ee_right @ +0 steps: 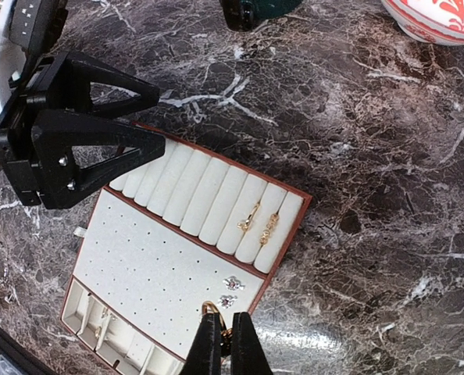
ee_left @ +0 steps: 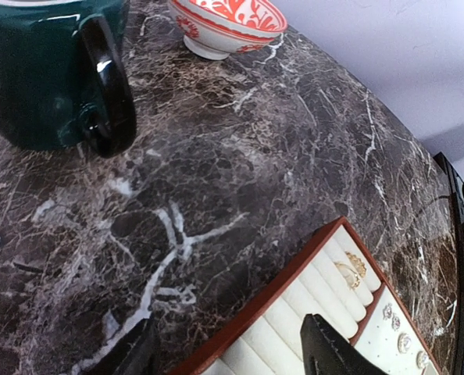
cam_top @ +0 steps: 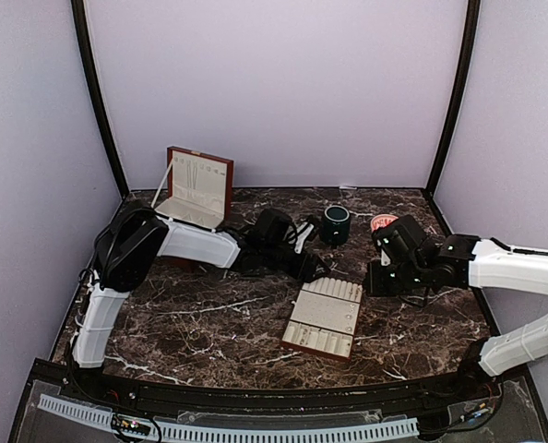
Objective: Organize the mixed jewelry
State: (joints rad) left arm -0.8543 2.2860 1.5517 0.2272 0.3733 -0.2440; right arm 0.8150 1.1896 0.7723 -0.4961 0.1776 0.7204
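The mixed jewelry shows on the cream-padded tray. Two gold rings sit in its roll slots and three small studs on the pin-hole pad. My right gripper hovers over the tray's right side, shut on a thin gold ring. My left gripper is open and holds nothing, its fingers straddling the tray's rolled end. The same rings show beyond the left fingers. From above, the left gripper and right gripper flank the tray's far end.
A dark green mug and a red-and-white patterned bowl stand behind the tray. An open red-brown wooden box with cream lining stands at the back left. Black posts and lavender walls enclose the marble table.
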